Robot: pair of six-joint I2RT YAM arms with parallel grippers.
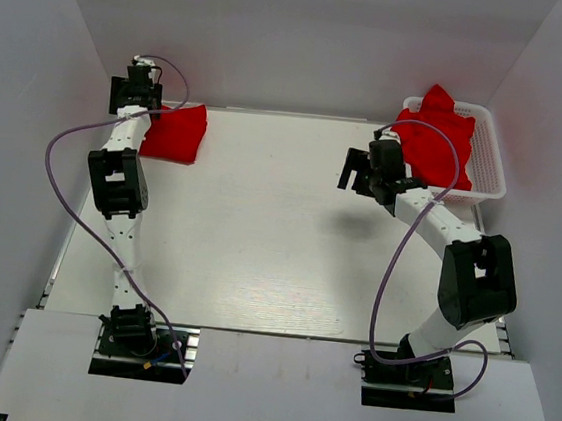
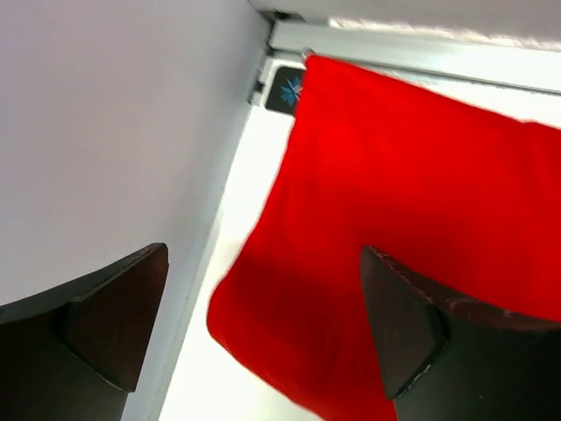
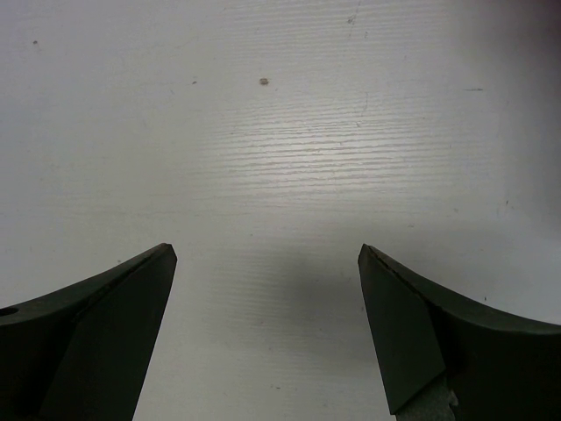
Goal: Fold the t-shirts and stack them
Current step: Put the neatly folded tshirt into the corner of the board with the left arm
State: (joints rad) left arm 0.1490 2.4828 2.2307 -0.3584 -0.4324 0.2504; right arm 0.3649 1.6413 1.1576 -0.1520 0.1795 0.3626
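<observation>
The left arm [image 1: 118, 183] stretches along the left edge of the table [image 1: 256, 258] to its far-left corner, where the left claw [image 2: 263, 254] hangs wide open and empty over a folded red t-shirt [image 1: 177, 131]; the wrist hides that shirt's left side from above. The right arm [image 1: 475, 276] bends inward toward the middle of the table, and the right claw [image 3: 267, 250] is spread open over bare table. More red t-shirts [image 1: 435, 136] lie crumpled in the white basket [image 1: 493, 152] in the far-right corner, their number impossible to tell.

Red t-shirt [image 2: 412, 202] flat on table [image 2: 219, 386], left gripper [image 2: 263, 253] spread wide above it
</observation>
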